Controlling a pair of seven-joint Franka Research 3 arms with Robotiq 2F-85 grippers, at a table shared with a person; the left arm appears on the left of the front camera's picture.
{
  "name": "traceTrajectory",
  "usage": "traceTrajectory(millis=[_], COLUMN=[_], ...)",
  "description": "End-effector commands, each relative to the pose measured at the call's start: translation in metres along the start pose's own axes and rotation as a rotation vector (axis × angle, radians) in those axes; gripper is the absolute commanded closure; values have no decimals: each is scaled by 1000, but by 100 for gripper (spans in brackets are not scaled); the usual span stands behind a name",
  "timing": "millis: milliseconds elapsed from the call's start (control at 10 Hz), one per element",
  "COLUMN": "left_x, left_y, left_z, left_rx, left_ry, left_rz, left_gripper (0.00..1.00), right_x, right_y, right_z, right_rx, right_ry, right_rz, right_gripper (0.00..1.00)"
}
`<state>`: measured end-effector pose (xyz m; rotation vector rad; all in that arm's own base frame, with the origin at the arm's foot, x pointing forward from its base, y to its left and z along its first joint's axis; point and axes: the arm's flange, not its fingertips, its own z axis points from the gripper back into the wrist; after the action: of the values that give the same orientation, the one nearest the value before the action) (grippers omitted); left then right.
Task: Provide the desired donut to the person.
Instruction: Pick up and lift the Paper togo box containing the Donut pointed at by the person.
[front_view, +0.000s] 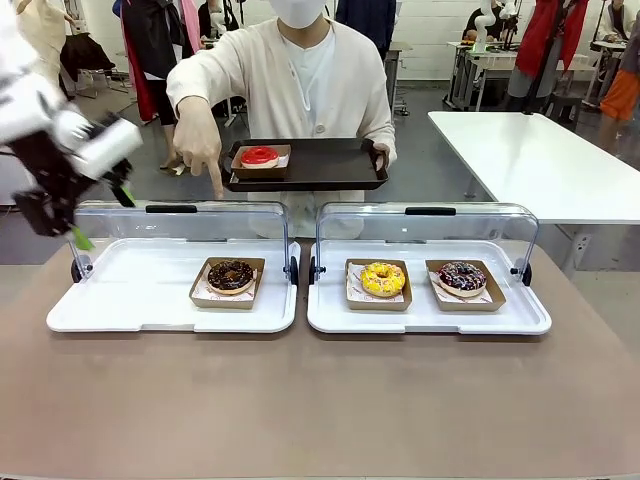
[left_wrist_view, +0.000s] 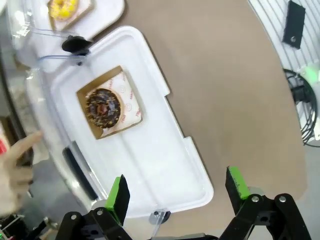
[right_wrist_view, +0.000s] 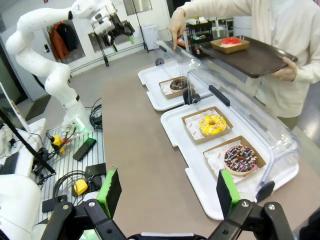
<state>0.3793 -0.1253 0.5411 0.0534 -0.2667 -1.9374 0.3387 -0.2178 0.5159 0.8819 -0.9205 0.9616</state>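
Donut (front_view: 231, 275), round and chocolate-glazed, in square brown card tray (front_view: 228, 301); left jaws and right jaws apart, empty.

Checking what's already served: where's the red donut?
In the front view, the red donut sits at the left end of the dark tray the person holds, beside their pointing hand.

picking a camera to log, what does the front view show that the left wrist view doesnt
Front view adds the sprinkled donut, the person's cardigan and a side table. Left wrist view adds cables past the table edge and a close look at the open left claw. Both share the chocolate donut, the yellow donut and the person's pointing hand.
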Motion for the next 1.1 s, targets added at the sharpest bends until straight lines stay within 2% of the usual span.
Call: traceTrajectory(millis=[0, 200, 400, 700, 800, 1000], left_x=[24, 57, 68, 53, 47, 56], left_y=[18, 23, 35, 53, 55, 44], left_z=[-43, -95, -128, -150, -149, -150], left_rx=[-56, -41, -42, -24, -40, -44], left_ry=[60, 141, 166, 202, 173, 169], left_rz=[30, 31, 64, 117, 126, 86], left_gripper=[0, 0, 0, 0, 0, 0], right_x=[0, 0, 0, 0, 0, 0], right_y=[0, 0, 0, 0, 0, 0], right_z=[1, 1, 1, 1, 1, 1], right_rx=[1, 1, 1, 1, 1, 1], right_ry=[-12, -12, -12, -12, -12, -12], right_rz=[2, 2, 2, 2, 2, 2], right_gripper=[0, 0, 0, 0, 0, 0])
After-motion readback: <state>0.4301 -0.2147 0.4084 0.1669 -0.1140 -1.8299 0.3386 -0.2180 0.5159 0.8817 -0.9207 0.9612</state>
